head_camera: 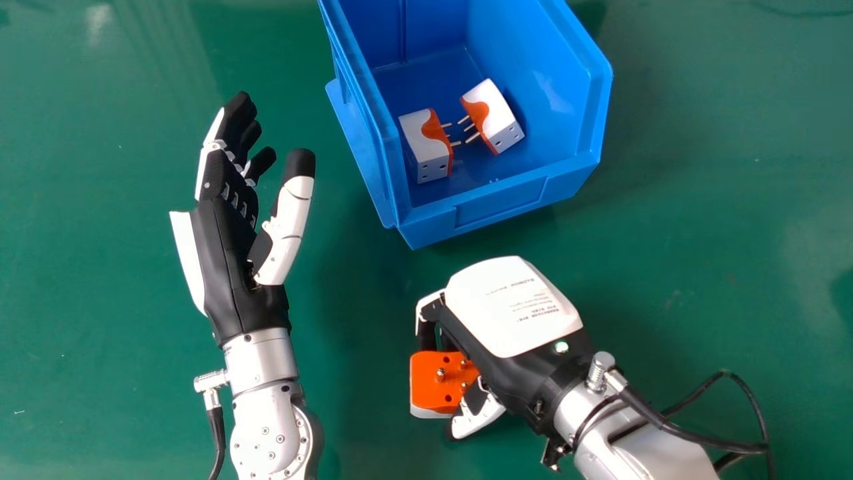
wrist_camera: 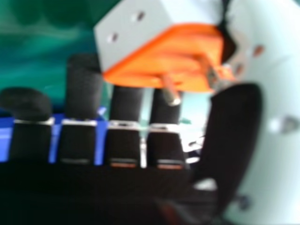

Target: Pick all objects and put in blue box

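right hand (head_camera: 513, 307) grips an orange-and-white adapter (head_camera: 426, 383) near the blue box (head_camera: 430, 230)

the right hand's fingers are bent round the adapter on one side, with the thumb against it on the other. in the head view it sits on the robot's side of the box, outside it, with its orange pin face turned up and a strip of white showing along the lower edge. the right hand view shows the same piece held between thumb and fingers, its metal pins sticking out of the orange face and two round holes in its white end.

the left hand (head_camera: 230, 267) is open over the green table (head_camera: 733, 167), to the left of the box, fingers fairly straight and thumb standing apart from them, nothing in its grasp.

two more adapters lie apart on the floor of the box. the left-lying adapter (head_camera: 423, 140) is close to the left wall, pins pointing right. the right-lying adapter (head_camera: 496, 117) lies at a slant nearer the right wall, its pins pointing back toward its neighbour.

the box stands on the table at an angle, its low front toward the robot. a black cable (head_camera: 700, 437) loops out beside the right forearm.
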